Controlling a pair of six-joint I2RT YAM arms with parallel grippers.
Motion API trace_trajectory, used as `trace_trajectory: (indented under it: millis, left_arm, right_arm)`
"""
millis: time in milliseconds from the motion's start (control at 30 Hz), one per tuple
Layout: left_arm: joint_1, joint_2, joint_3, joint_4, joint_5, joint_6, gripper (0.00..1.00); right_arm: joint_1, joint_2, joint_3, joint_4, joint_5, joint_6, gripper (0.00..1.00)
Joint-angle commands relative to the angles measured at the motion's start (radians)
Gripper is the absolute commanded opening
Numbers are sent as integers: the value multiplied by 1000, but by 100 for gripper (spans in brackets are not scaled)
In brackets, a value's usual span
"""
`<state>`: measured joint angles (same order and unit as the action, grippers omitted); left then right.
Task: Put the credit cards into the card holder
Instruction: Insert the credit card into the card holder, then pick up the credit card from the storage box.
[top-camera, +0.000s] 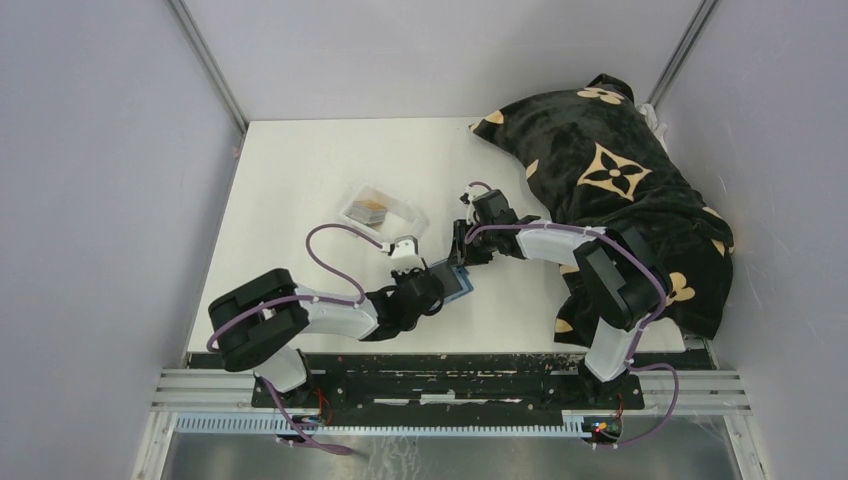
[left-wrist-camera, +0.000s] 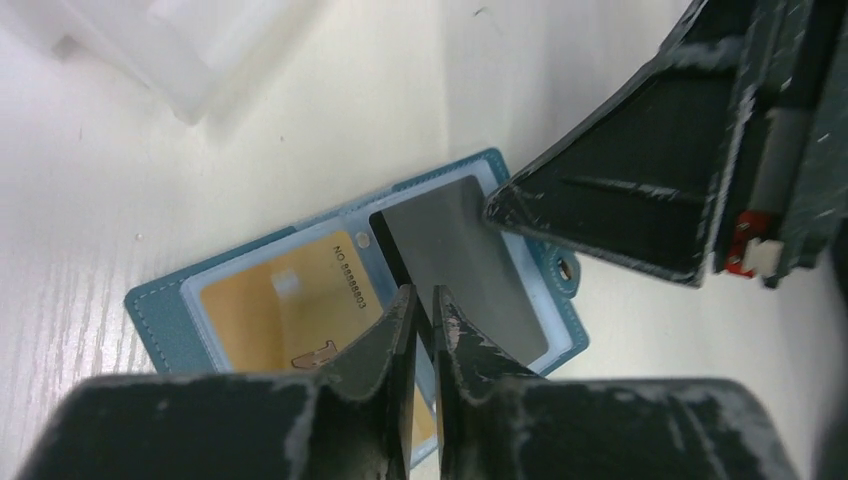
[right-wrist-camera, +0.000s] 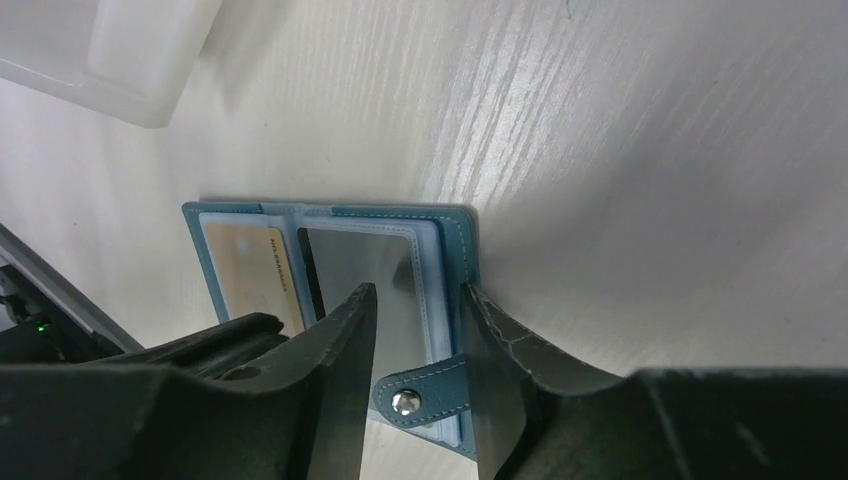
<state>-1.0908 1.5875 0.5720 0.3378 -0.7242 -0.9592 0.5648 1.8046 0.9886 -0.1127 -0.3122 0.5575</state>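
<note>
Tabletop (top-camera: 300, 170): tray (top-camera: 408, 210) near card holder (left-wrist-camera: 160, 305)

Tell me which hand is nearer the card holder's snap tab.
Right. The right hand straddles the snap tab, one finger on each side; the left hand is beside the grey card, farther from the tab.

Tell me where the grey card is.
In the left wrist view the grey card lies on the open card holder, right of the gold card, the left claw at its near edge and the right claw at its far corner.

left claw (left-wrist-camera: 422, 294) beside grey card (left-wrist-camera: 460, 250), teal wallet (left-wrist-camera: 157, 310)
</note>
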Motion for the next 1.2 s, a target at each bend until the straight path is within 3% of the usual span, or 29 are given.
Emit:
trace_trajectory:
  millis: [0,133,333,433,533,667,700,733,800,833,967,1133,1167]
  left_arm:
    - [-5,-63,35,32,-75,75,21]
    - [-4,-107,15,57,-82,96,34]
    - [-5,-259,-79,109,-97,139,51]
    - [-4,-354,-131,110,-102,174,57]
    - [-4,-463,-163,107,-77,202,63]
    - [-4,-562,-142,21,-91,247,73]
    - [-3,-581,-133,3,-98,276,75]
    - [-4,-595,-121,-15,-107,296,82]
    - [-5,-617,-103,-51,-135,330,97]
    - [-4,-621,-96,-57,-146,344,100]
    - [-3,-611,-80,-76,-191,360,99]
    - [15,-542,-29,-207,-293,222,99]
    - [25,-530,-20,-231,-297,203,99]
  right_arm:
    - [4,-54,-6,-32,98,-64,45]
    - [22,-110,-2,-43,155,-103,54]
    - [107,-198,71,-98,312,-215,59]
    - [189,-229,157,-122,491,-314,59]
    - [245,-267,195,-10,701,-414,54]
    - [247,-303,180,252,807,-454,38]
    - [247,-301,179,318,834,-441,39]
    - [245,-293,185,366,843,-440,48]
    - [244,-245,225,413,821,-462,86]
    - [244,-220,258,409,794,-486,97]
    - [242,-113,386,354,724,-536,100]
    - [237,-11,462,338,648,-572,99]
    - [235,10,491,307,628,-573,95]
